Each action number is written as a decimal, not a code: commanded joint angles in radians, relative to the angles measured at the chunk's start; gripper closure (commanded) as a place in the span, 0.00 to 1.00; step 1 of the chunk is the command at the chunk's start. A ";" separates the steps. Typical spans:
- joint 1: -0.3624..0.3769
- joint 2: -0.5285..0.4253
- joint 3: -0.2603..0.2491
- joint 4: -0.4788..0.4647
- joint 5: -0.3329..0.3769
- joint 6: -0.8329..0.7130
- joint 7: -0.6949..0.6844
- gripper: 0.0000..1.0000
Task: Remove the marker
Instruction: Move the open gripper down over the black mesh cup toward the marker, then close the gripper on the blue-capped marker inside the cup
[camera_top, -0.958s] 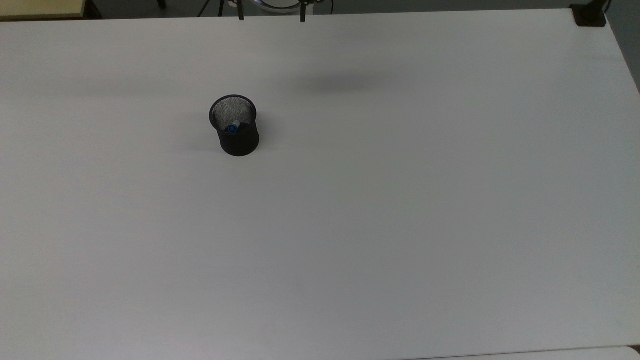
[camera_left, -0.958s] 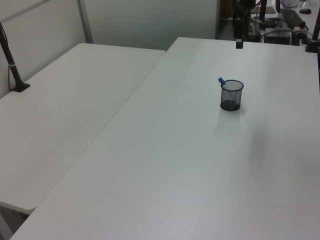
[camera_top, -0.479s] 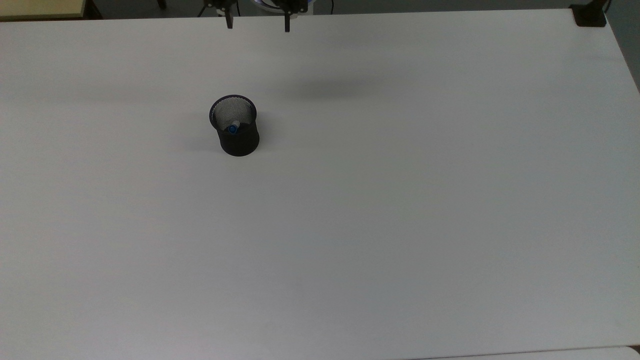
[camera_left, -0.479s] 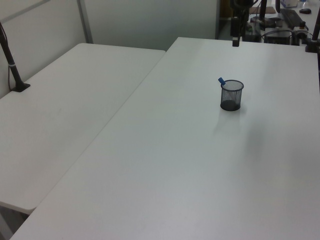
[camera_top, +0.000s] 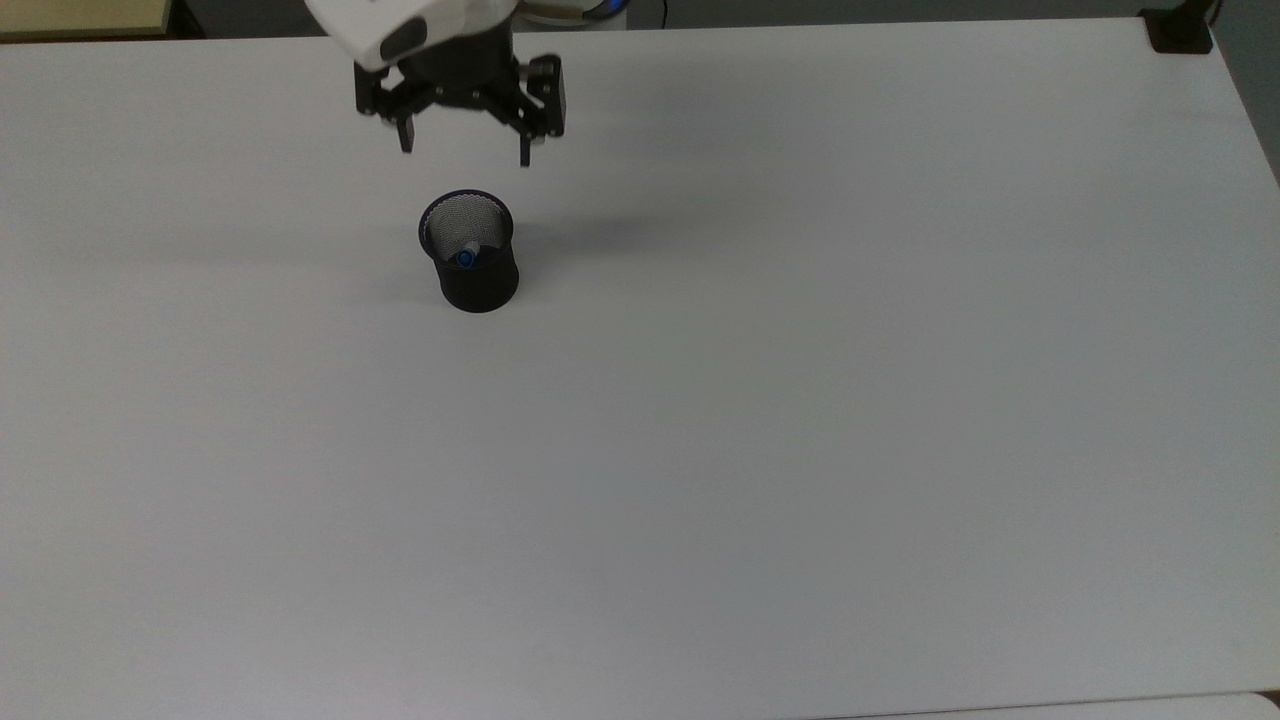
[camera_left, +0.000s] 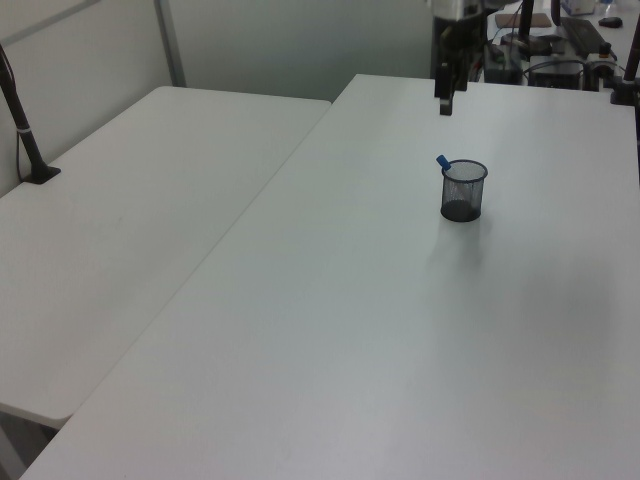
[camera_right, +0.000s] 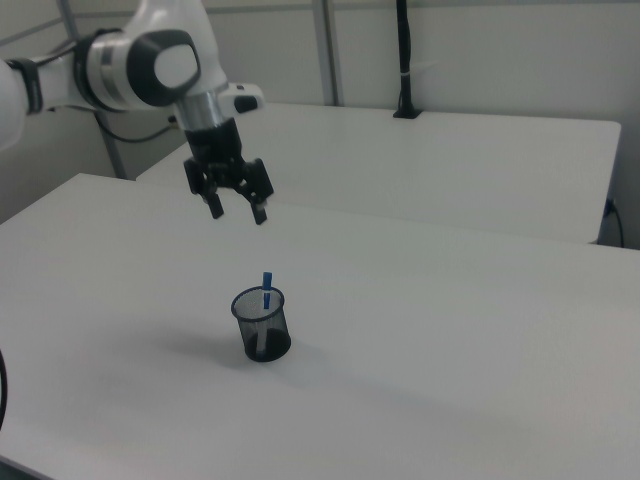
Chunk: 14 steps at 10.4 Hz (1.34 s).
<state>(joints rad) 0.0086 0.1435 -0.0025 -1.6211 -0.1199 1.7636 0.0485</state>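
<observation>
The marker (camera_top: 466, 257) stands inside a black mesh cup (camera_top: 479, 280) on the white table, its blue end poking above the rim (camera_left: 442, 161) (camera_right: 267, 281). The cup (camera_left: 462, 192) (camera_right: 262, 325) is upright. My gripper (camera_top: 464, 151) hangs open in the air, higher than the cup and toward the top view's upper edge from it. In the right view the gripper (camera_right: 237, 212) is well above the cup and slightly to its left, fingers spread with nothing between them. In the left view the gripper (camera_left: 444, 104) is beyond the cup.
The white table (camera_top: 760, 400) stretches wide around the cup. A second white table (camera_left: 130, 230) adjoins it on the left view's left. A black clamp post (camera_top: 1178, 30) sits at the top view's upper right corner, and another post (camera_left: 25, 140) stands on the second table.
The gripper has come down and forward from the table's far edge toward the cup, and more of the arm is now in the top view. Cup and marker have not moved.
</observation>
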 joint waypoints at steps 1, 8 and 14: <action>-0.035 0.050 -0.001 -0.049 -0.020 0.115 -0.016 0.03; -0.039 0.099 0.001 -0.118 -0.027 0.183 -0.065 0.50; -0.035 0.128 0.010 -0.152 -0.027 0.263 -0.053 0.63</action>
<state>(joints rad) -0.0335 0.2702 0.0040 -1.7516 -0.1364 1.9853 0.0026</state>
